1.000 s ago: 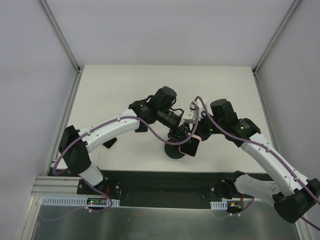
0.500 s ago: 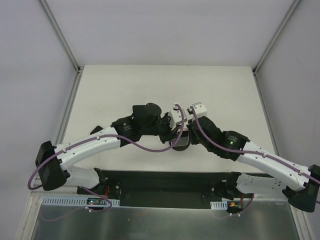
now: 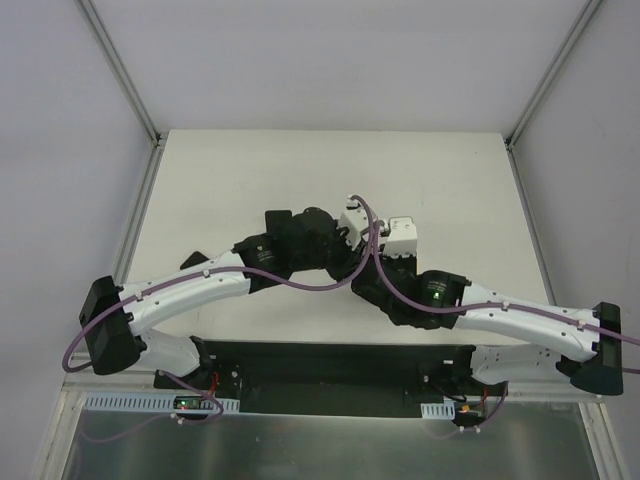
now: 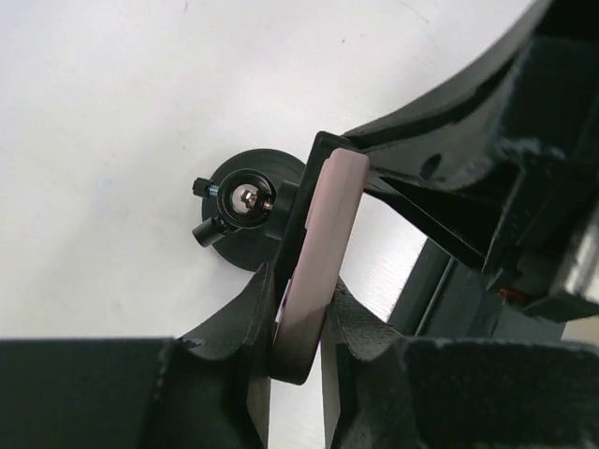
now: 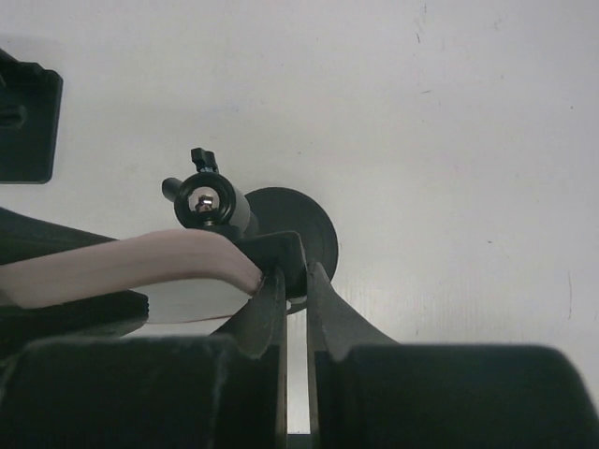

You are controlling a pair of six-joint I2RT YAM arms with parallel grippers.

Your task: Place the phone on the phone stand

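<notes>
In the left wrist view the phone point(image 4: 323, 234), pink-edged and seen edge-on, stands upright against the black back plate of the phone stand point(image 4: 245, 208), whose round base rests on the table. My left gripper point(image 4: 301, 281) is shut on the phone's lower end, one finger on each face. The right wrist view has my right gripper point(image 5: 295, 271) shut on the stand's black plate point(image 5: 285, 248), with the phone point(image 5: 122, 267) lying across the left. In the top view both wrists meet over the table's middle and hide phone and stand.
The white table point(image 3: 250, 180) is bounded by grey walls and metal frame posts. A black strip point(image 3: 330, 365) runs along its near edge by the arm bases. The right arm's dark body point(image 4: 510, 140) fills the right side of the left wrist view.
Both arms have turned their grippers and their wrists have closed in together over the stand. The phone and stand, visible from above a second ago, are now covered by them.
</notes>
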